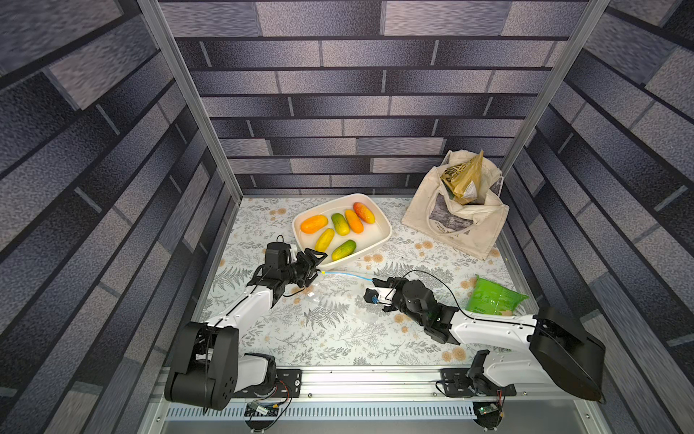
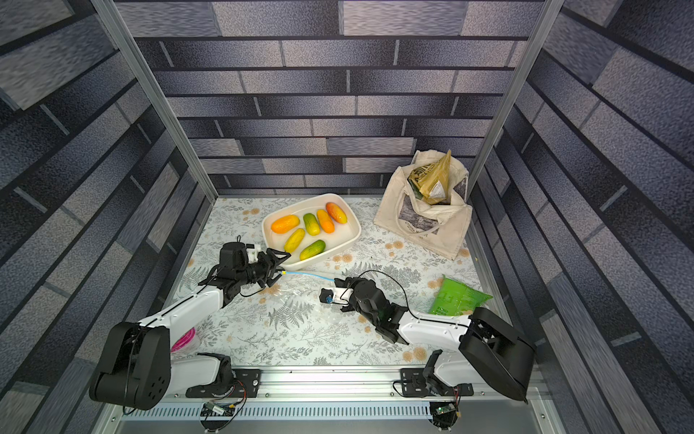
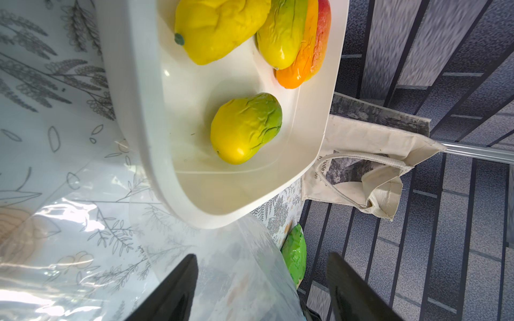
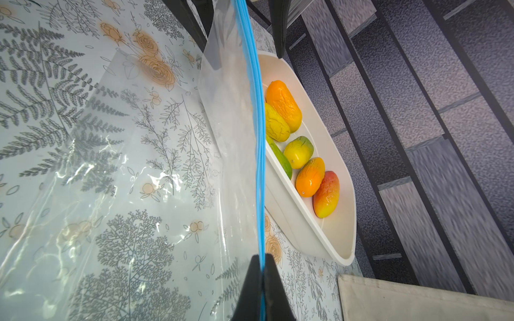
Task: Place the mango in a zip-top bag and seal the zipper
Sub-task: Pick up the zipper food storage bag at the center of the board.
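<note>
Plastic film of the zip-top bag (image 1: 330, 300) hung empty from its zipper between the two pincers, and all six mangoes were seen in the white tray (image 1: 366, 251), the nearest mango (image 1: 343, 250) just beyond the left pincer (image 1: 318, 269). The zipper (image 4: 257, 111) was pinched at one end by the right pincer (image 4: 262, 264); the left pincer was spread about the other end, by the yellow piece (image 1: 322, 271). If both lips were caught together there, no mouth would be opened, and the tray, so near, could be nudged. Whether the lips were parted, and whether the yellow piece was touched, could not be told; the bag's edges were hardly traceable in both top views
</note>
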Action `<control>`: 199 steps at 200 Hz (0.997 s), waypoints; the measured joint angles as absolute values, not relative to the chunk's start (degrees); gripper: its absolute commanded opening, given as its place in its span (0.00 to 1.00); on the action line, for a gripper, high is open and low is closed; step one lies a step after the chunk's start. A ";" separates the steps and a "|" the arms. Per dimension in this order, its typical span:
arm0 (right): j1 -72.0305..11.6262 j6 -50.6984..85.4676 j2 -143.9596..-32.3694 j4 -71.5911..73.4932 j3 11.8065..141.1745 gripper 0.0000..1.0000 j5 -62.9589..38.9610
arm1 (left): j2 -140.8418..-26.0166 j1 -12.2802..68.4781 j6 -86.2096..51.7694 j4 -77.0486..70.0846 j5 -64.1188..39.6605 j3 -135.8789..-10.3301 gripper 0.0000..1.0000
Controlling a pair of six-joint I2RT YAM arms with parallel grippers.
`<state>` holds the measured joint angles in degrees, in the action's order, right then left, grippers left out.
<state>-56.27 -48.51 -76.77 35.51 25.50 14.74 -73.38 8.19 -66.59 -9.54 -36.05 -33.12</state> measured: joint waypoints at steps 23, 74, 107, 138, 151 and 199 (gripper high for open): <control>-57.08 -48.97 -79.59 36.21 26.55 0.00 15.44 | -74.19 9.04 -66.70 -9.21 -36.10 -33.12 0.68; -57.87 -50.04 -82.26 39.48 27.79 0.00 20.14 | -71.40 -0.19 -66.54 -6.52 -39.00 -29.04 0.86; -57.87 -50.17 -82.15 40.82 27.81 0.00 20.73 | -64.73 -3.11 -66.52 -2.92 -39.13 -27.11 0.92; -57.91 -50.22 -82.17 41.23 27.81 0.00 20.43 | -63.31 0.30 -66.76 -0.71 -38.09 -28.86 1.00; -57.95 -50.26 -82.30 41.78 27.81 0.00 20.47 | -63.46 2.59 -66.78 0.56 -36.99 -30.52 1.00; -59.00 -51.11 -84.40 44.42 27.83 0.00 20.51 | -69.06 9.47 -66.96 0.91 -34.44 -37.67 0.73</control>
